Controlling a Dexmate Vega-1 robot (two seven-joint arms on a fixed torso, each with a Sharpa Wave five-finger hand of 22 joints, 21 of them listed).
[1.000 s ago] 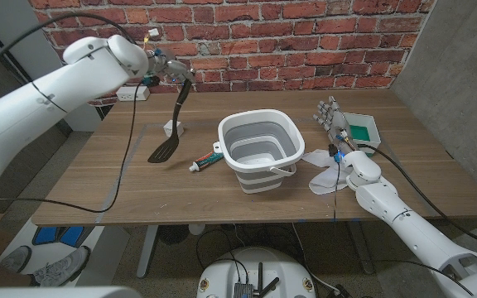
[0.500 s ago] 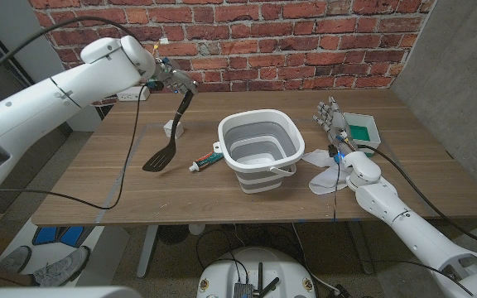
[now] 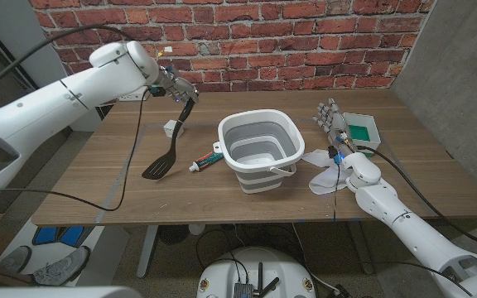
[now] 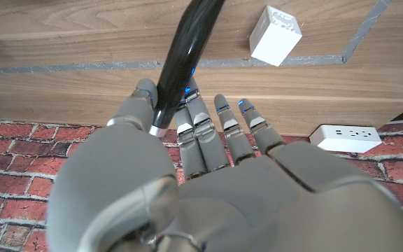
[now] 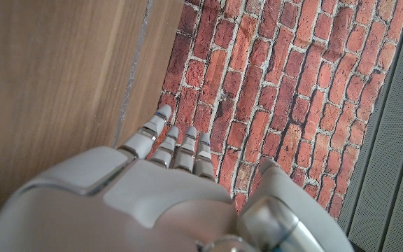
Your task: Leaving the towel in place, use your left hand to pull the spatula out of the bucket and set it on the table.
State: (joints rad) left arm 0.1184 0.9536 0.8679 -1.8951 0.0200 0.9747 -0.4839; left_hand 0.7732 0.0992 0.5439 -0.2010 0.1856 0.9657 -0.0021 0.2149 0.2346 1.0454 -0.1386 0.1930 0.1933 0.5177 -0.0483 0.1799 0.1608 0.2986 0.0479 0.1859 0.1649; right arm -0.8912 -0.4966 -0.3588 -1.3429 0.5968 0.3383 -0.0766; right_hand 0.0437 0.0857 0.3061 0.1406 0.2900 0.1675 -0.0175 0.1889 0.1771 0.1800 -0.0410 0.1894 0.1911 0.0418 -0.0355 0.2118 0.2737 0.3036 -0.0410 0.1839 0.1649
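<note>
My left hand [image 3: 175, 86] grips the top of the black spatula's handle [image 3: 180, 124] high over the table's far left. The spatula hangs steeply, and its slotted blade [image 3: 157, 168] sits at the tabletop left of the bucket; I cannot tell if it touches. In the left wrist view the handle [image 4: 185, 56] runs up from between the fingers of my left hand [image 4: 208, 168]. The grey and white bucket [image 3: 261, 149] stands mid-table, and no towel is visible inside it. A white towel [image 3: 325, 172] lies to its right. My right hand [image 3: 332, 117] is held level and open beside the towel.
A toothpaste tube [image 3: 206, 161] lies between the spatula blade and the bucket. A small white cube [image 3: 172, 127] stands behind the spatula, also seen as the cube [image 4: 275, 33] in the left wrist view. A green-lined box [image 3: 362, 131] sits at the far right. A power strip [image 4: 346, 136] sits on the table's back edge, against the brick wall.
My left hand has come down and a little right with the spatula. The blade has sunk from above the table to the tabletop. The right arm is still.
</note>
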